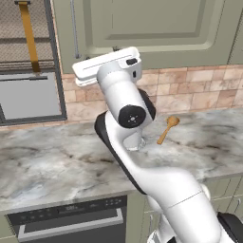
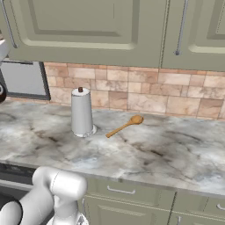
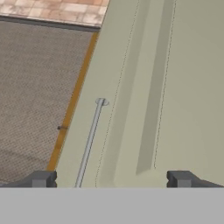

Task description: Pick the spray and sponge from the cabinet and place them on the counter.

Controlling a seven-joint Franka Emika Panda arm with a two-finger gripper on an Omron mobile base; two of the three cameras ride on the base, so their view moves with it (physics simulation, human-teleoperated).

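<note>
Standing on the countertop (image 2: 167,154) against the back wall: paper-towel roll (image 2: 81,112). Lying just right of it: wooden spoon (image 2: 125,126). Hanging above: cabinet (image 2: 88,26), door shut, wire-mesh unit (image 1: 28,57) sitting left of it.

A white paper-towel roll (image 2: 81,112) with a dark top knob stands upright near the tiled backsplash (image 2: 145,93), and a wooden spoon (image 2: 125,125) lies just beside it to the right, its bowl pointing toward the wall. Off to the left hangs a grey-framed wire-mesh unit (image 1: 28,61) with an orange strap (image 1: 29,37) running down its front. Below the surface edge sits a dark appliance front with a pale bar handle (image 1: 71,223), and drawer fronts (image 2: 132,195) with small metal pulls run along to the right.
</note>
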